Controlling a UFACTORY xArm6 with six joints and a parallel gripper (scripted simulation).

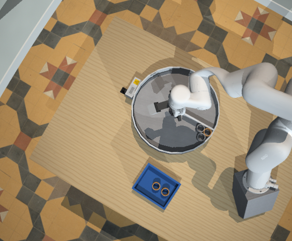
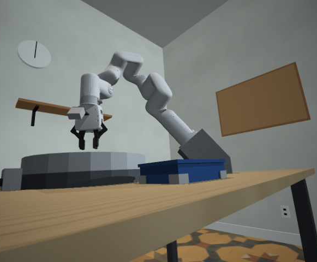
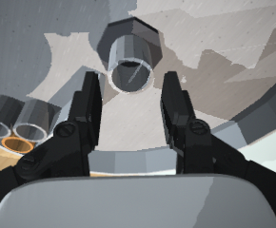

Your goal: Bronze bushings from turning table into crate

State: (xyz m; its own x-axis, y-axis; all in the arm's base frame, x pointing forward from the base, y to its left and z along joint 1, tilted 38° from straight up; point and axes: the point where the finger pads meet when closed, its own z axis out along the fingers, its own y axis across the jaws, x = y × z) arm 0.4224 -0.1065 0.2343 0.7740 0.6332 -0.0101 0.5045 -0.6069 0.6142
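My gripper is open and empty above the turning table. A steel bushing stands below the fingers on top of the dark hub, seen in the wrist view; the arm hides it in the top view. One bronze bushing stands near the rim by the divider, close against two steel bushings. The blue crate holds two bronze bushings in its right part.
The turning table has a raised rim and a straight divider from the middle to the rim. A grey box with a yellow label sits against its outer left side. The arm's base block stands right of the crate.
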